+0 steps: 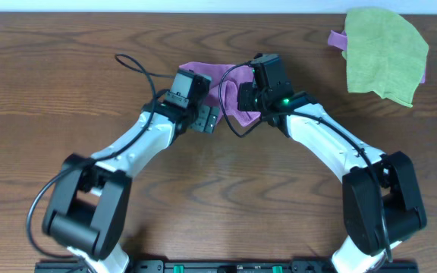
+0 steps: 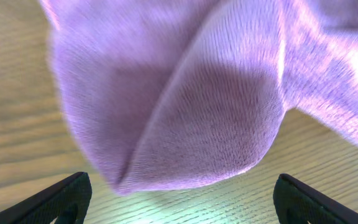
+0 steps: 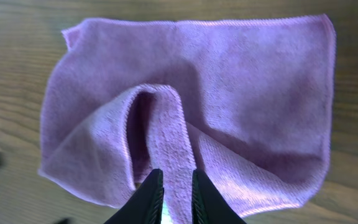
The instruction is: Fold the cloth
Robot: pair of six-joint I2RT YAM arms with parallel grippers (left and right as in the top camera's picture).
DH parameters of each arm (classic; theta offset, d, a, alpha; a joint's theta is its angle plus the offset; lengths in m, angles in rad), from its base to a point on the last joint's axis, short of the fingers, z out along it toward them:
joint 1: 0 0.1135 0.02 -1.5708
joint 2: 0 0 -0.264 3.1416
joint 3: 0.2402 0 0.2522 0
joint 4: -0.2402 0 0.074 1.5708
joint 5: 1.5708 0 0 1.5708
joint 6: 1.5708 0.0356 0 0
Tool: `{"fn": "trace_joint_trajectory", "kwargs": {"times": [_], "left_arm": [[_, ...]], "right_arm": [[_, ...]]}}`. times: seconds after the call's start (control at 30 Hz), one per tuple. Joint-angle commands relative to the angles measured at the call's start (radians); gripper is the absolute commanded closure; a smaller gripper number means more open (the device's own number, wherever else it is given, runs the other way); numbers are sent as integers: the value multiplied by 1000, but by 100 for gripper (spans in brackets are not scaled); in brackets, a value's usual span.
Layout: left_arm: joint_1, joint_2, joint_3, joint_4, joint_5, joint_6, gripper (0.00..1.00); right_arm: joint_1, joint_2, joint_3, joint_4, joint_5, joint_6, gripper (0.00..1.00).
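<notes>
Right wrist view shows the cloth [image 3: 241, 93] mostly flat on the counter [image 3: 11, 74], right jaws slightly open and empty above it, left jaws spread wide and empty, so folding looks barely begun.

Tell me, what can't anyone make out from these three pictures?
Overhead: most of the purple cloth is hidden beneath the left arm and right arm; its outline is untraceable.
Overhead: a purple scrap peeks from under the green cloth; the rest is covered.
Left wrist: the purple cloth is blurred and cut off by top and right edges.
Right wrist: the right claw is cropped by the bottom edge.
</notes>
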State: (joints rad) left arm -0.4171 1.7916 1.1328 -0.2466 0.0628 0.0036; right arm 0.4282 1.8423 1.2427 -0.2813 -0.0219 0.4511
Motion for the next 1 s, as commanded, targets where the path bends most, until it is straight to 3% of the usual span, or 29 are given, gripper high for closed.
{"fn": "trace_joint_trajectory", "kwargs": {"times": [0.0,0.27,0.33,0.4,0.47,0.63,0.97], "left_arm": [[-2,-40,20,-18,-47,-3,5],[-10,-38,20,-45,16,-4,5],[-10,-37,20,-50,50,-5,5],[-10,-34,19,-51,66,-16,5],[-11,-23,19,-55,66,-31,5],[-45,17,19,-56,73,-39,5],[-85,75,18,-55,28,-68,5]], "right_arm": [[-26,9,21,-24,47,-23,84],[-181,-6,39,-174,55,-90,93],[-224,-33,53,-238,55,-121,88],[-278,-106,56,-299,60,-154,71],[-309,-174,55,-345,60,-173,65],[-295,-317,29,-475,131,-220,60],[-277,-657,-239,-483,134,-196,54]]}}
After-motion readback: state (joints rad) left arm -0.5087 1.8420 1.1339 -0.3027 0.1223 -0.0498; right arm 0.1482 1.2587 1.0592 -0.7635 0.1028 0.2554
